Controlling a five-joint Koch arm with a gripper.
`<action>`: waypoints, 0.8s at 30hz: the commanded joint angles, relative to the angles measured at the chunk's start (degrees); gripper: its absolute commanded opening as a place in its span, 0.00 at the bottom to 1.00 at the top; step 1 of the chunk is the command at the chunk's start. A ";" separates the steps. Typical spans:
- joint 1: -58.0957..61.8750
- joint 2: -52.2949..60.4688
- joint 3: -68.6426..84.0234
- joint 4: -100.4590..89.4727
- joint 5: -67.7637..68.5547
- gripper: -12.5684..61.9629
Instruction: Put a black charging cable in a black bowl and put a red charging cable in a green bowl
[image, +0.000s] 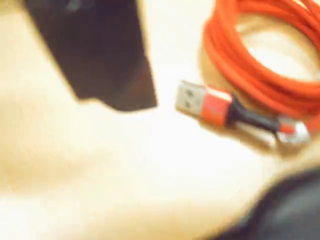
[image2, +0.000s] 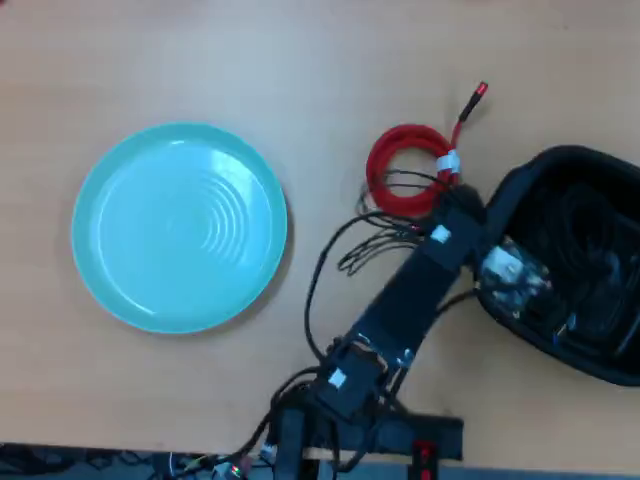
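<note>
We saw the coiled bright red charging cable (image2: 407, 170) lying toward the wooden table's (image2: 300, 60) far edge, beside the deep matte-black bowl (image2: 575, 165). The glossy turquoise-green bowl (image2: 180, 226) sat near the left edge. The gripper (image2: 455, 205) hovered by the coil; we could not tell how its jaws stood.

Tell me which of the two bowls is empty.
The glossy pale turquoise round dish, alone on the left of the overhead view, holds nothing. The matte-black deep container on the right has dark cable-like shapes inside.

hobby workbench, pale wood tabletop (image2: 300, 60), small robot arm (image2: 410, 300) trailing loose wires (image2: 330, 260)
</note>
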 joint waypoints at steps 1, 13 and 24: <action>-5.45 2.46 -1.05 0.70 2.37 0.91; -25.14 1.67 -1.76 -2.11 4.57 0.91; -28.83 1.41 -0.97 -2.46 7.91 0.91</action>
